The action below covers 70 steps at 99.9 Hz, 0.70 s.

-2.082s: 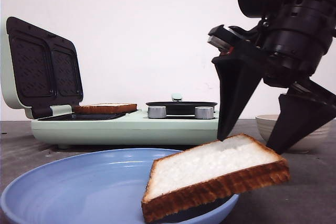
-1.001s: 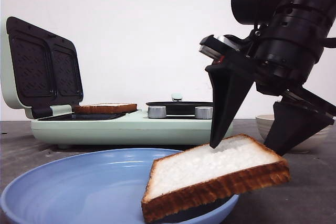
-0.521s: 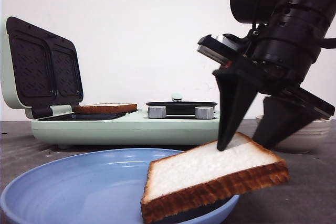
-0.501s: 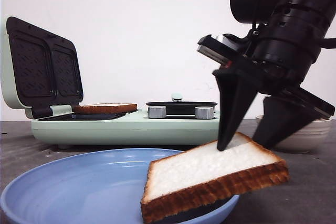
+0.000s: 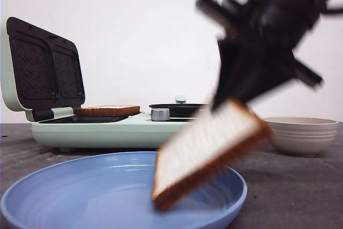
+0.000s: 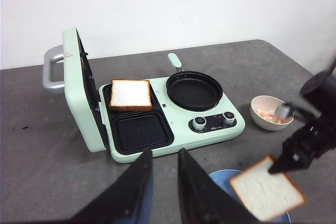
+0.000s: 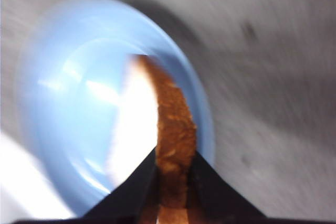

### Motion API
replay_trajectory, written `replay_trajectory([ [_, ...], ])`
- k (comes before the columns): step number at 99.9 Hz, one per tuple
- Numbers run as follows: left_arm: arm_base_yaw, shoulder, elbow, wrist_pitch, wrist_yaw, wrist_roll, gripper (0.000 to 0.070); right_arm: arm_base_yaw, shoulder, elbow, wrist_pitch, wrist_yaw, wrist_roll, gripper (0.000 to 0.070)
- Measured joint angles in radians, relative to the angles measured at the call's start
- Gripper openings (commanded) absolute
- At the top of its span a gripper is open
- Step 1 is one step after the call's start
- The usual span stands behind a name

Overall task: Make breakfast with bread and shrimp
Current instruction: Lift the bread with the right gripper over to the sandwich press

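My right gripper is shut on a slice of bread and holds it tilted above the blue plate, all blurred by motion. The right wrist view shows the orange-brown crust pinched in the right gripper over the plate. The left wrist view shows this slice too. The second slice lies on the far plate of the open green sandwich maker. Shrimp sit in a white bowl. My left gripper is empty with its jaws close together.
The sandwich maker's lid stands open at the left. A black pan sits on its right half, with two silver knobs in front. The bowl stands to the right of the maker.
My right gripper closed on the slice resting on the plate's rim and has lifted it, tilting it steeply. The left arm and the other slice have not moved.
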Motion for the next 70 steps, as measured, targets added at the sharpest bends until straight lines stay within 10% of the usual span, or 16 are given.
replay_trajectory([
  [32,0.000,0.000,0.000,0.055,0.000,0.000,0.0000,-0.002,0.038,0.337,0.229,-0.063,0.043,0.0000],
  [70,0.000,0.000,0.000,0.058,0.000,0.012,0.0000,-0.020,0.496,0.782,0.183,-0.201,0.105,0.0000],
])
